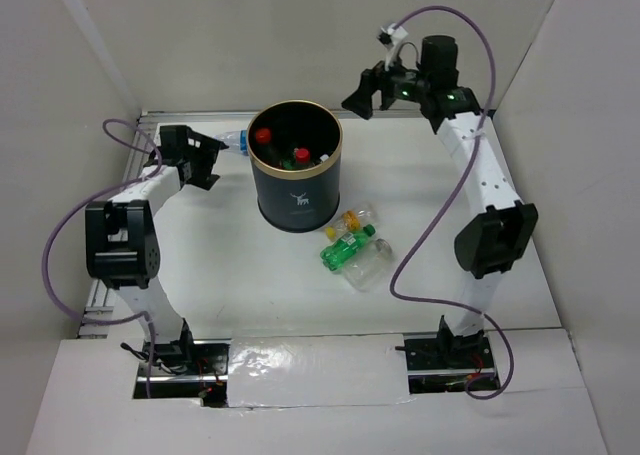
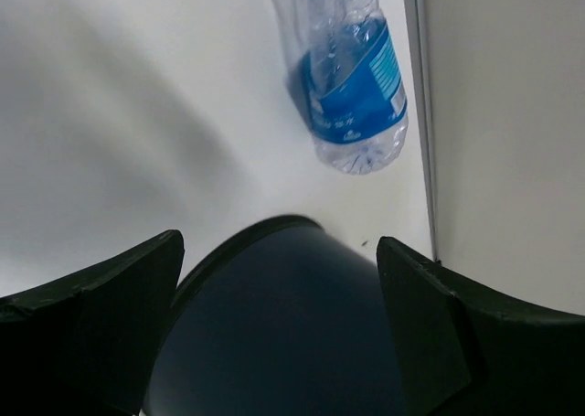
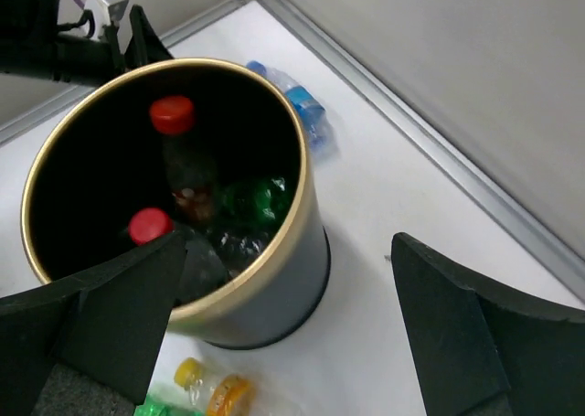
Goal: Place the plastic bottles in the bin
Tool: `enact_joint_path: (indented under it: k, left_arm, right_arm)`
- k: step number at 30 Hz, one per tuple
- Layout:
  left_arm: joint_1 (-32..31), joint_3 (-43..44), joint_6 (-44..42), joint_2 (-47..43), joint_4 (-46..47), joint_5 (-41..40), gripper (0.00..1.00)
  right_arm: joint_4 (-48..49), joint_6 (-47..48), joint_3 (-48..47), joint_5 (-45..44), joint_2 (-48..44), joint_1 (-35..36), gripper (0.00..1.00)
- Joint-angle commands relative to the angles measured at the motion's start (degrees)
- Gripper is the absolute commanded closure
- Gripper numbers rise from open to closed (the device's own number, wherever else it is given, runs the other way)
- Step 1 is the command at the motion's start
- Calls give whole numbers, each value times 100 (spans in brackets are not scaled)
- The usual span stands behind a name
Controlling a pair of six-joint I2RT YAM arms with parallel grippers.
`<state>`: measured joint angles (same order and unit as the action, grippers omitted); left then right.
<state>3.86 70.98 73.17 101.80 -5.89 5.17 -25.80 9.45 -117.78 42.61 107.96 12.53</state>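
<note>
White bench (image 1: 230,285) inside a white-walled enclosure. Dark grey cylindrical bin with gold rim (image 1: 296,197) stands mid-bench toward the back. Inside it are red-capped plastic bottles (image 3: 172,116) and a green bottle (image 3: 258,202). Clear plastic bottle with blue label (image 1: 232,140) lies on the bench just beside the bin's far-left side. Left end effector (image 1: 215,160) sits near it, fingers spread wide, holding nothing. Right end effector (image 1: 368,103) is raised beyond the bin, also spread wide and empty. Yellow-capped bottle (image 1: 356,217), green-capped green bottle (image 1: 346,248) and clear bottle (image 1: 369,267) lie clustered near the bin's front right.
</note>
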Motion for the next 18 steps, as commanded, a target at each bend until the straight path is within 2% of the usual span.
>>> enact_joint_path:
  k: [1,4,7,11,14,18]
  left_arm:
    - [-95,547,628,594,798,300,1]
    - [-166,802,1006,1227,932,99,1]
    - [-307,1163,1296,1649,879,-182,1]
    - [-526,1164,1806,2141,1414,-639,1]
    - [-588,1295,2140,2466,1468,-973,1]
    - [-641,1296,2553,2687,1784,-1079,1]
  right_arm:
    - [225,30,953,336,-995,-329,0]
    - [225,136,1816,397,-1628,-611,0]
    - [94,136,2240,529,-2050,-901,0]
    - [-30,136,2566,643,-2507,-1226,0]
    - [-231,188,2803,758,-2710,-1455,0]
    - [-407,373,3058,819,-2842,-1649,0]
